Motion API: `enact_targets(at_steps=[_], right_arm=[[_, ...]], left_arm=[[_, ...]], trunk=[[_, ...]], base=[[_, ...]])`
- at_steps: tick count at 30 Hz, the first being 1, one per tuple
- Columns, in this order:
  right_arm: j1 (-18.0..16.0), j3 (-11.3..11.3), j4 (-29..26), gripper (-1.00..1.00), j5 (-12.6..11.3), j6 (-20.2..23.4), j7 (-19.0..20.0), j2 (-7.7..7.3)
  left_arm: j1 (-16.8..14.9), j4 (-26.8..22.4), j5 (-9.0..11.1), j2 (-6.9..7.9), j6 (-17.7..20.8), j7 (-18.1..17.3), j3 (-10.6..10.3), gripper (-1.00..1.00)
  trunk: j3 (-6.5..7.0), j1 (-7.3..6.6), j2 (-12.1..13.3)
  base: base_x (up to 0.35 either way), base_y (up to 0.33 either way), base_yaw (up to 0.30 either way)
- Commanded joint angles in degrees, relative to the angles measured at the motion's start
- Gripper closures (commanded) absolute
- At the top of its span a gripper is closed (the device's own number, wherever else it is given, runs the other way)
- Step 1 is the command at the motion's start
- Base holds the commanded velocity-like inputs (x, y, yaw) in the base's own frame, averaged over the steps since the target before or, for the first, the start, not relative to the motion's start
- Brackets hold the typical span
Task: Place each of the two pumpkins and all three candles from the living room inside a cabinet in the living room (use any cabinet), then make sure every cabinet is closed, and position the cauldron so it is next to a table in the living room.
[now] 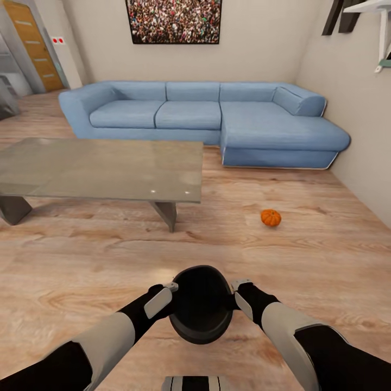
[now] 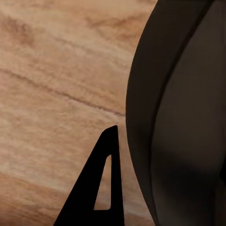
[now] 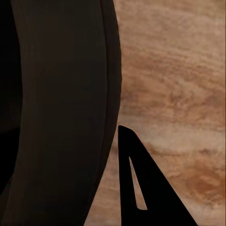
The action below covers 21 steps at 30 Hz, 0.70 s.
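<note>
Cauldron [image 1: 201,304], head view: the black pot sits between the two arms above the wood floor [image 1: 304,255], with the left gripper [image 1: 169,300] at its left rim and the right gripper [image 1: 237,297] at its right rim, each clamped on the wall. One orange pumpkin [image 1: 271,218] lies on the floor, right of the grey low table [image 1: 103,168] and in front of the blue corner sofa [image 1: 217,117].

Left wrist view: the cauldron's dark wall [image 2: 183,117] lies just beside one black finger [image 2: 101,188], floor behind.

Right wrist view: the same wall [image 3: 61,113] lies beside one black finger [image 3: 146,183].
</note>
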Motion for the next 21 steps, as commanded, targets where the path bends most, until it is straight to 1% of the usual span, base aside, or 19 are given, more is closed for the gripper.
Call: enact_targets(at_steps=[1, 7, 21], right_arm=[[0.0, -0.7, -0.1, 1.00, -0.4, 0.0, 0.1, 0.01], [0.0, -0.7, -0.1, 1.00, -0.4, 0.0, 0.1, 0.01], [0.0, -0.7, -0.1, 1.00, -0.4, 0.0, 0.1, 0.01]], left_arm=[[0.0, 0.0, -0.4, 0.03, 0.1, 0.0, -0.1, 1.00], [0.0, 0.0, -0.5, 0.04, 0.1, -1.1, -0.2, 1.00], [0.0, 0.0, -0.5, 0.04, 0.1, -1.2, -0.3, 1.00]], trunk=[[0.05, -0.01, 0.0], [0.29, -0.01, 0.0], [0.87, -0.01, 0.0]], base=[[0.214, 0.000, 0.284], [0.276, 0.000, 0.284], [0.304, 0.000, 0.281]])
